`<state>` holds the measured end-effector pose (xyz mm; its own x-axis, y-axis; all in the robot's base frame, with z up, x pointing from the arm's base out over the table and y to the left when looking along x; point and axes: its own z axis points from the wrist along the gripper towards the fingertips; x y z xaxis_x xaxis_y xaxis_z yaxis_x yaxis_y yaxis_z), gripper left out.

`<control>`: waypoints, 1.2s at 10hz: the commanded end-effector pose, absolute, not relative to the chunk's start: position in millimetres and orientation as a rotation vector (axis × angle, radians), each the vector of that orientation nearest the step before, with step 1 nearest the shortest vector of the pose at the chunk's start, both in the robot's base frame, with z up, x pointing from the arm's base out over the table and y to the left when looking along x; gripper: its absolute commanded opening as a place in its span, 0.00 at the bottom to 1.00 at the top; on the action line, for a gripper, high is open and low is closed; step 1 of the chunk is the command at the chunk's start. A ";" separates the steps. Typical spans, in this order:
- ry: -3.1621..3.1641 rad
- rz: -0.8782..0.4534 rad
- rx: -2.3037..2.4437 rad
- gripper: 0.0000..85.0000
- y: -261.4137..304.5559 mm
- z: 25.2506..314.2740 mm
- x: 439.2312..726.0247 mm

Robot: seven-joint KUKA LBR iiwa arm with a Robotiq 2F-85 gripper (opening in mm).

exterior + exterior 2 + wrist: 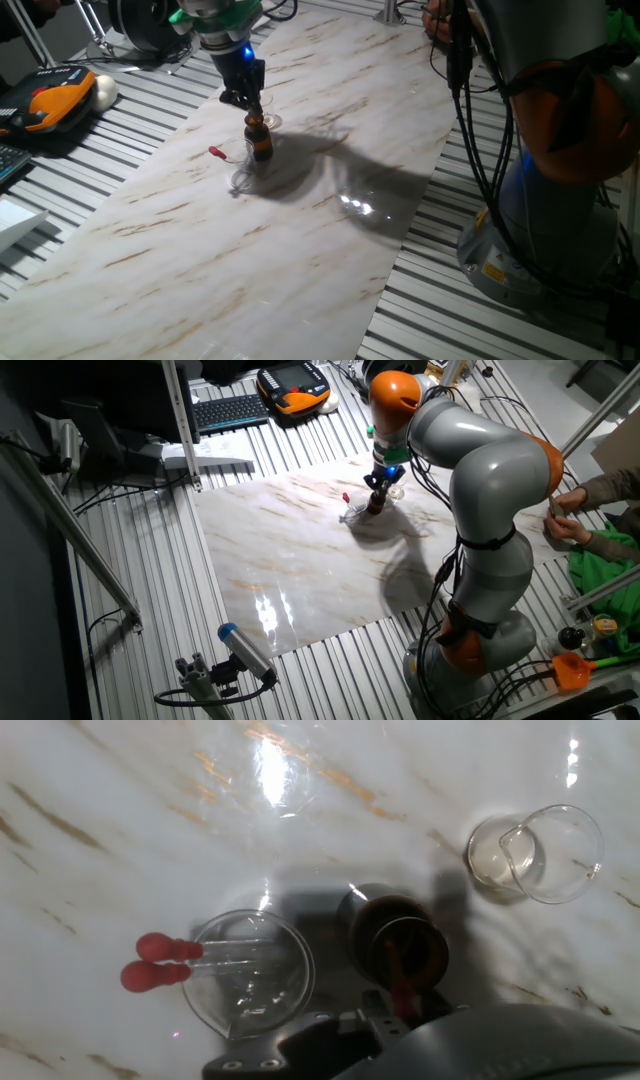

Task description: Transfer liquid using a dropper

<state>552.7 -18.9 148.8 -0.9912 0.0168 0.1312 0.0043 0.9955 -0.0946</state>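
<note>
My gripper hangs straight over the amber bottle, also seen in the other fixed view. In the hand view a thin dropper with a red bulb stands between my fingers, its tip down in the bottle's open mouth. The jaws look closed on it, though my hand's body hides most of them. A look-alike dropper lies to the left with its tube over a glass beaker; a second red bulb shape sits just beside it.
A small clear glass beaker stands right of the bottle, a short way off. The marble board lies on a slatted metal table. An orange-and-black handset lies at the table's left. A person's hands are at the right edge.
</note>
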 end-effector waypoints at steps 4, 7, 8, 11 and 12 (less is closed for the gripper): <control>-3.017 0.145 -0.024 0.40 -20.7 148.5 551.8; -3.022 0.142 -0.010 0.40 -24.8 146.8 549.8; -3.023 0.137 -0.005 0.40 -25.8 145.9 549.5; -3.021 0.127 0.012 0.40 -26.7 144.3 548.5; -3.019 0.126 0.021 0.20 -27.9 142.8 547.8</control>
<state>547.9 -28.0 142.9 -0.9928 -0.0091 0.1195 -0.0190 0.9964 -0.0824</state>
